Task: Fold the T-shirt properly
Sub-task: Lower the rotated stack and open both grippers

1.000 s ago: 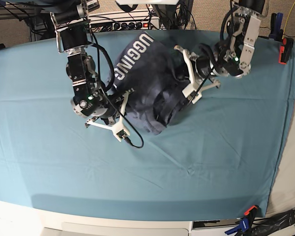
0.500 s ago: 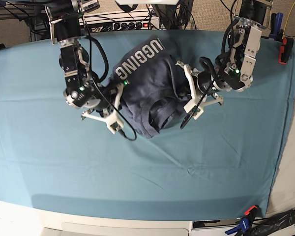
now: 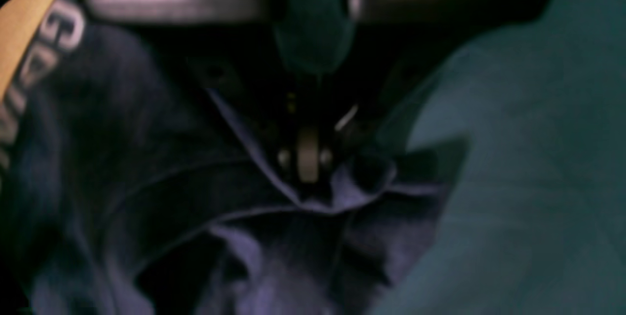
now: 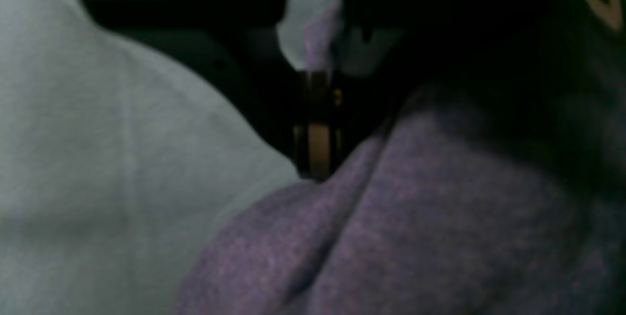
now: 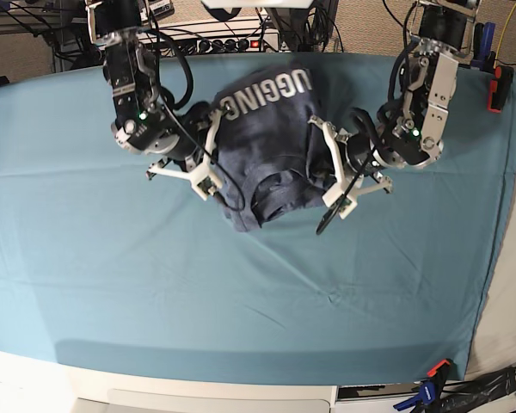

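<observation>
T-shirt (image 5: pixel 271 146) bunched between left gripper (image 5: pixel 327 168) and right gripper (image 5: pixel 213 155), both pinching it; carried farther than before.

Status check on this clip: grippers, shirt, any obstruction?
Left gripper, right gripper both shut on T-shirt. Shirt bunched, lettering up, on teal cloth. Nothing in the way.

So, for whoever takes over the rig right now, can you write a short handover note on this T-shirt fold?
Left gripper: shut, pinching T-shirt fabric at the shirt's side nearest that arm.
Right gripper: shut on the shirt's opposite edge.
T-shirt: bunched between the two arms at the far middle of the teal table cloth, white lettering facing up, lower part crumpled.
Done: both edges gripped.
Left: lower the folded shirt, then let go of it.
</observation>
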You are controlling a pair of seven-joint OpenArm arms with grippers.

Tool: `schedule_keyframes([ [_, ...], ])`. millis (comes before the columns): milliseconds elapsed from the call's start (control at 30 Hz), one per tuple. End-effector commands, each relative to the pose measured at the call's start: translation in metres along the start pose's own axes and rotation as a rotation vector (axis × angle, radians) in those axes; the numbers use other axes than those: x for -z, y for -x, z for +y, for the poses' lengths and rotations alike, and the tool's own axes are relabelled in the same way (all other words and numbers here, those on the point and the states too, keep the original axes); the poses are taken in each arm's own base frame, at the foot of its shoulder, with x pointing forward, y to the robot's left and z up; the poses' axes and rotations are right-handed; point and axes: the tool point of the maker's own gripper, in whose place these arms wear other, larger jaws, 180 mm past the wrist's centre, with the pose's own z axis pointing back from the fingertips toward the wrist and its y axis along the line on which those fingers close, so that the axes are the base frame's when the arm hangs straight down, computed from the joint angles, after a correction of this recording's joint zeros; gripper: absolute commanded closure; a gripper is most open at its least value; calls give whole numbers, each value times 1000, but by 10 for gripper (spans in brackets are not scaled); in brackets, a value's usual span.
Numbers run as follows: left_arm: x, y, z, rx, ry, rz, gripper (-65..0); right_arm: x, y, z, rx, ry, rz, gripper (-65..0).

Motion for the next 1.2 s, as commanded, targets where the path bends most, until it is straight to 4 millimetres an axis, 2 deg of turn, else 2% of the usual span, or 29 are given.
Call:
schedule_keyframes([
  [0,-4,-21,4,18,-8,-65,0,2,48,25,-19,-74,192,0],
  [200,-7,-41,14,48,-31,-97,0,-12,42,40,-37,-80,138,0],
  [333,-7,-47,17,57,-39,-106,0,-20,37,48,-47,-82,105,0],
  [600,1,-30,29,37,-70,-49,0,-22,36,44,-59,-56,103,0],
  [733,-4,-29,48,81,-142,-24,0,-24,35,22,-62,51,116,0],
  [1033,-32,-51,96,80,-272,-55,0,-40,15,-40,47,230,46,0],
  [1167,-40,-54,104,30,-272,-82,0,-55,6,-67,102,309,-3,0],
])
